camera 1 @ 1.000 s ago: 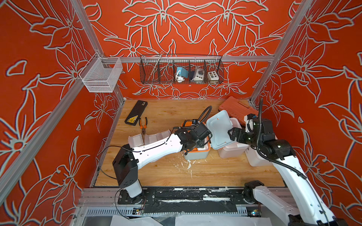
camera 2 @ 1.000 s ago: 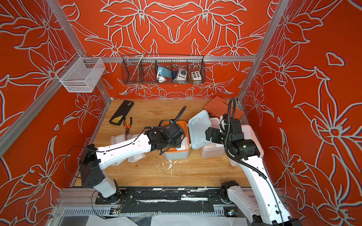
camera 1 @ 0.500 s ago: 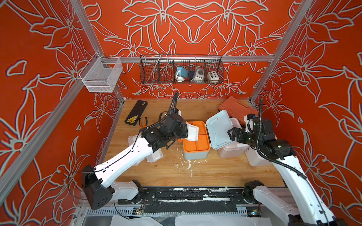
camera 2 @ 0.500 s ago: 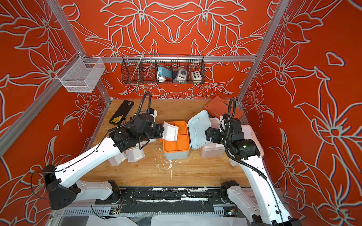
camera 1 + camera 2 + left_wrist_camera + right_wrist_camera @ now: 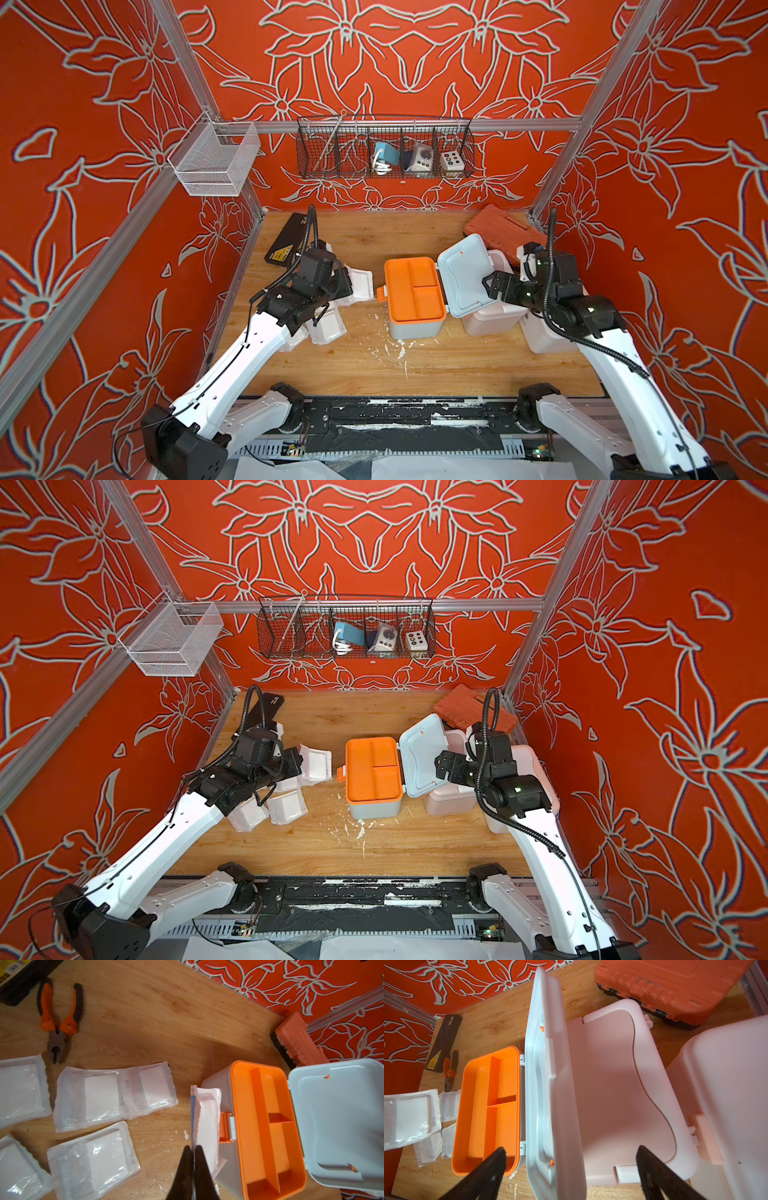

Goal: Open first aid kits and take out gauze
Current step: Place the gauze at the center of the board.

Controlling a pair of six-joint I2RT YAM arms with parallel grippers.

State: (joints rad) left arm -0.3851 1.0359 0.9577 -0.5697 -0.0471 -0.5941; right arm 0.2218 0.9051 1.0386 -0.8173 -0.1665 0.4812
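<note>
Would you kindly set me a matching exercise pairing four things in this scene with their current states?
Things:
1. left end effector
2. right end effector
3. blue-grey kit
4. pliers

States:
a. lid up, orange tray showing
b. shut on a gauze packet
c. lying beside the black case
d. jaws apart, at the lid

Pairs: 1-b, 2-d, 3-a, 4-c

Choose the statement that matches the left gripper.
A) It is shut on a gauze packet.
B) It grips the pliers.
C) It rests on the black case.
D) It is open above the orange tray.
A: in the left wrist view the left gripper has its fingers pinched together on the edge of a gauze packet, next to the open first aid kit.
</note>
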